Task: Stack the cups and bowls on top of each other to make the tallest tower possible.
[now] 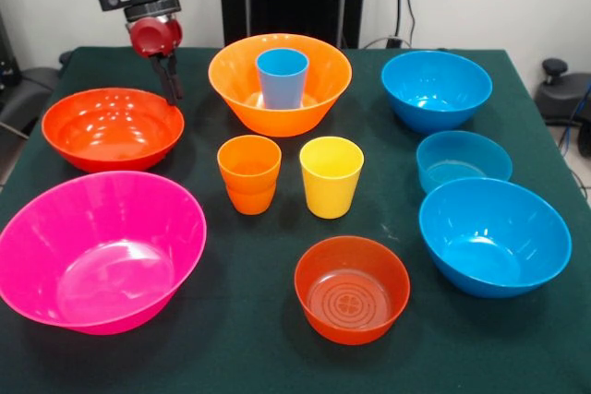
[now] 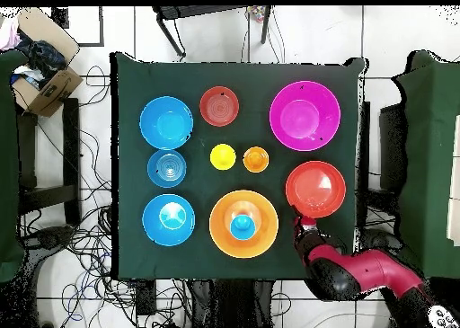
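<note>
Front view: the claw [image 1: 171,85] is seen hanging by the far rim of the wider red-orange bowl [image 1: 113,128], with nothing gripped, though how far apart its dark fingers are cannot be told. Beside that bowl, the big orange bowl [image 1: 280,82] is found with the blue cup [image 1: 283,77] standing upright inside it. In front of the orange bowl, the orange cup [image 1: 249,173] and yellow cup [image 1: 331,175] are set side by side. The big pink bowl [image 1: 100,251], a smaller red-orange bowl [image 1: 352,288] and three blue bowls [image 1: 436,89] [image 1: 463,161] [image 1: 494,236] are spread apart around it on the green table [image 1: 249,357].
</note>
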